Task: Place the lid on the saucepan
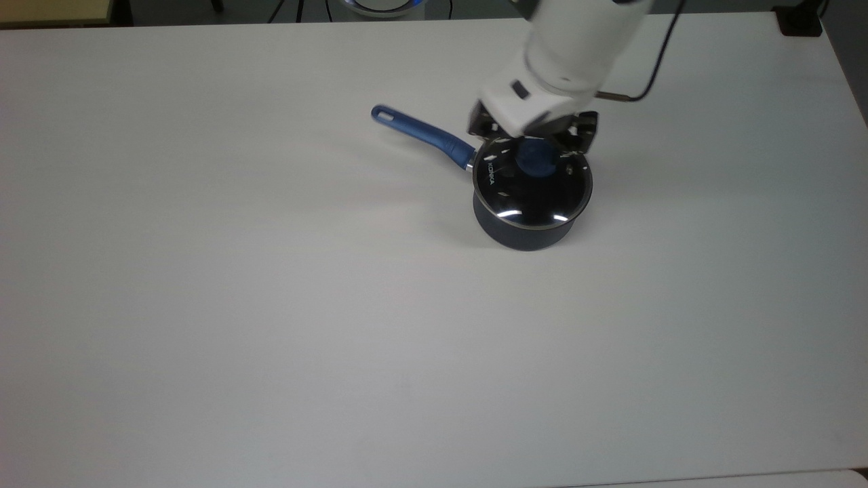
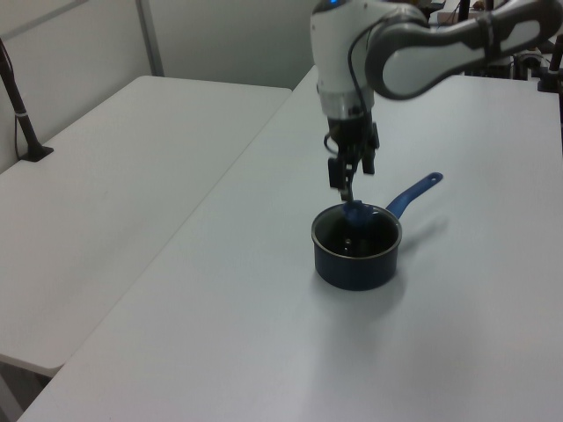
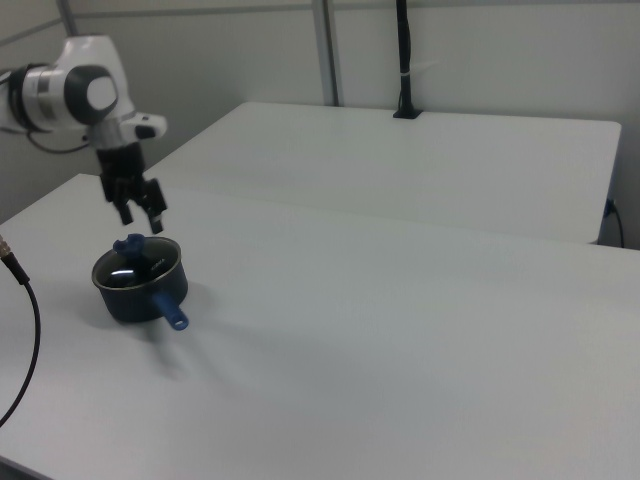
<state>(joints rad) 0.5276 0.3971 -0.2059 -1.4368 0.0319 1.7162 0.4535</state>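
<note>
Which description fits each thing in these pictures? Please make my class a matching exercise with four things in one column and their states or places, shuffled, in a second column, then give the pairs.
Things
1. lid
2. saucepan
3. gripper
4. saucepan handle

Descriptions
A. open, raised above the blue knob
B. stands on the white table
C. sits on the pan's rim
D. points toward the top view's upper left

Pairs: 1-C, 2-B, 3-A, 4-D
</note>
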